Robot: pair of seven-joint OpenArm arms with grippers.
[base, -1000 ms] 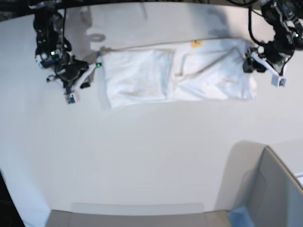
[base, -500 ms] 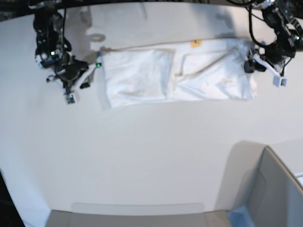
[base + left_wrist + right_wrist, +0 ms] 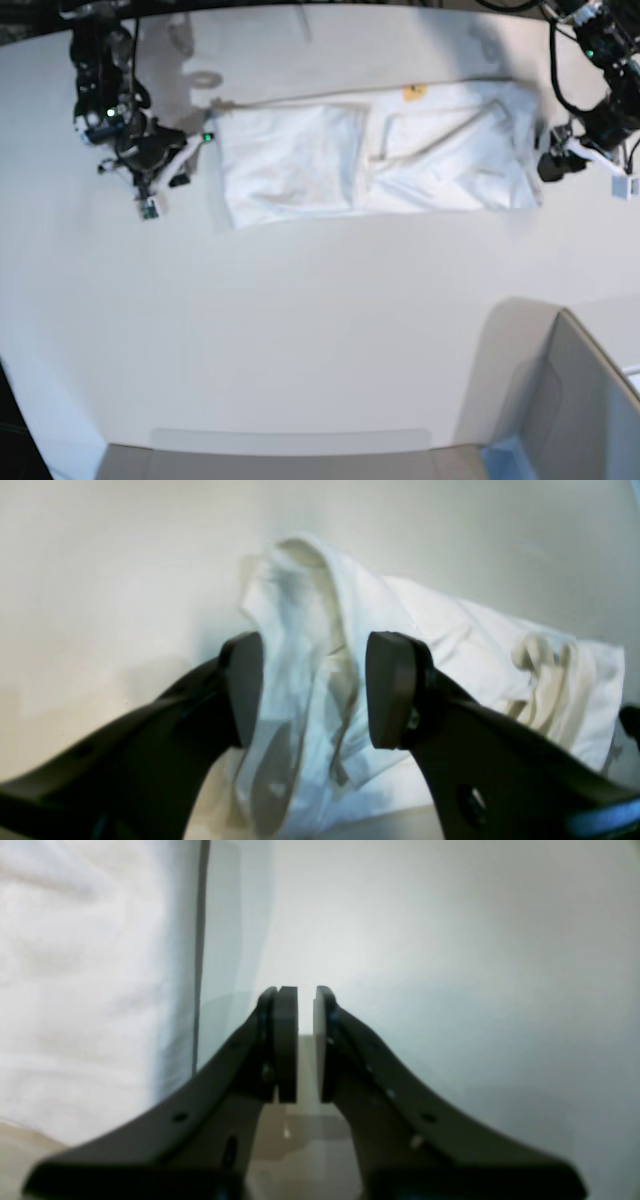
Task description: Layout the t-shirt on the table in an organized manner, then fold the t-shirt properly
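The white t-shirt [image 3: 370,155] lies folded into a long flat strip across the far part of the table [image 3: 320,320], with no print showing. Just off the strip's right end, my left gripper [image 3: 550,165] stands open. In the left wrist view its fingertips [image 3: 312,690] frame the rumpled end of the t-shirt [image 3: 450,630] without gripping it. Beside the strip's left end is my right gripper [image 3: 192,152]. The right wrist view shows that gripper [image 3: 305,1005] shut to a thin slit with nothing in it, over bare table [image 3: 450,965], the t-shirt [image 3: 75,990] to its left.
A grey bin with a blue corner [image 3: 570,400] stands at the near right. A small ring [image 3: 205,77] lies on the table behind the shirt's left end. A small orange tag [image 3: 414,92] sits at the shirt's far edge.
My left gripper has drawn back from the shirt's right end, moving right and nearer the front. The shirt and the right arm have stayed where they were.
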